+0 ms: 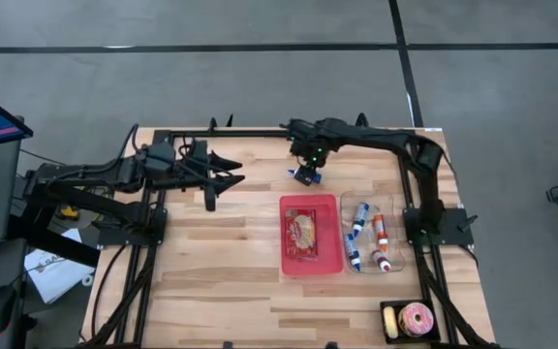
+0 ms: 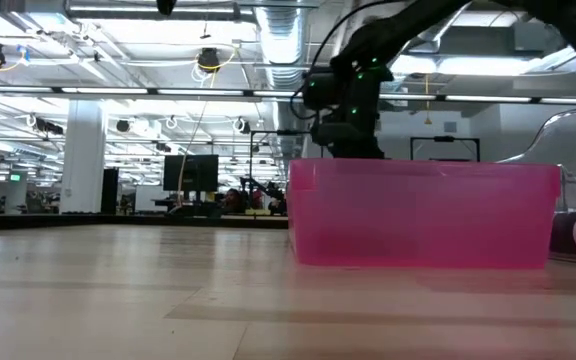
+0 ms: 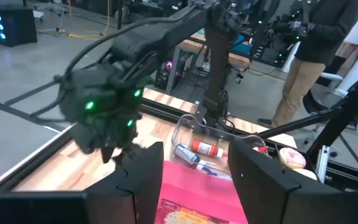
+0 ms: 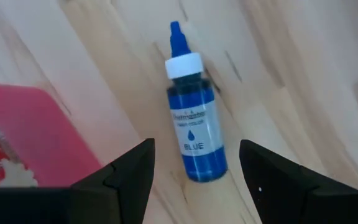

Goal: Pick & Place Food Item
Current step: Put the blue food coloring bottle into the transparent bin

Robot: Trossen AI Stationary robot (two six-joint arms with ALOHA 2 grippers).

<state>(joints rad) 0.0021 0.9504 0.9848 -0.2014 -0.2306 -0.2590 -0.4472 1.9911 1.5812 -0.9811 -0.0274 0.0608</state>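
Observation:
A small blue bottle [image 4: 191,134] with a white collar, a blue tip and the word BLUE on its label lies on its side on the wooden table [image 1: 221,262], just beyond the far edge of a red tray [image 1: 309,264]. My right gripper [image 4: 194,180] hangs open above it, pointing down, one finger over each side of the bottle's base end and clear of it. In the high view the gripper [image 1: 306,165] covers most of the bottle [image 1: 302,177]. My left gripper [image 1: 232,171] stands open at the table's far left, pointing level toward the right arm.
The red tray holds a flat printed packet [image 1: 306,233]. To its right a clear bin [image 1: 392,206] holds several small bottles. A black tray with a pink doughnut [image 1: 417,318] sits at the near right corner. A person [image 3: 312,43] stands beyond the table.

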